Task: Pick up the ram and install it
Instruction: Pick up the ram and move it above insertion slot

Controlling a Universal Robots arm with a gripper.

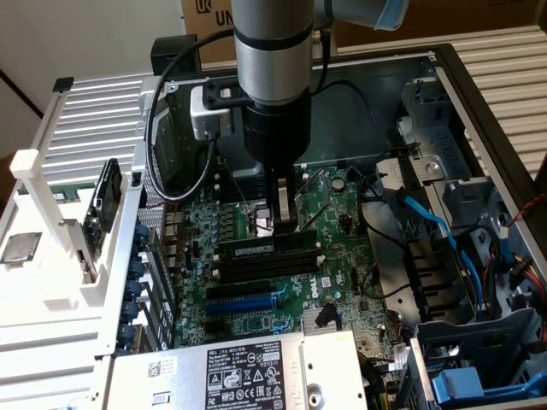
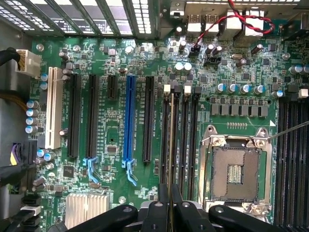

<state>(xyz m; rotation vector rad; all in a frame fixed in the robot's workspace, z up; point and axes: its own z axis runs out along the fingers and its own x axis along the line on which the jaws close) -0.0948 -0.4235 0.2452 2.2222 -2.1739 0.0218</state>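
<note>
Observed: the gripper [image 1: 284, 224] pinches the ram [image 1: 256, 248] directly beneath it, flat faces near mid-length, a sound hold; judged light, stiff, fragile.

You see the arm [image 1: 272, 51] pointing straight down, wrist vertical. Its gripper [image 1: 286, 224] sits low, both fingers [image 2: 163, 195] drawn close together and clamped on the ram [image 2: 170, 145] edgewise.
</note>
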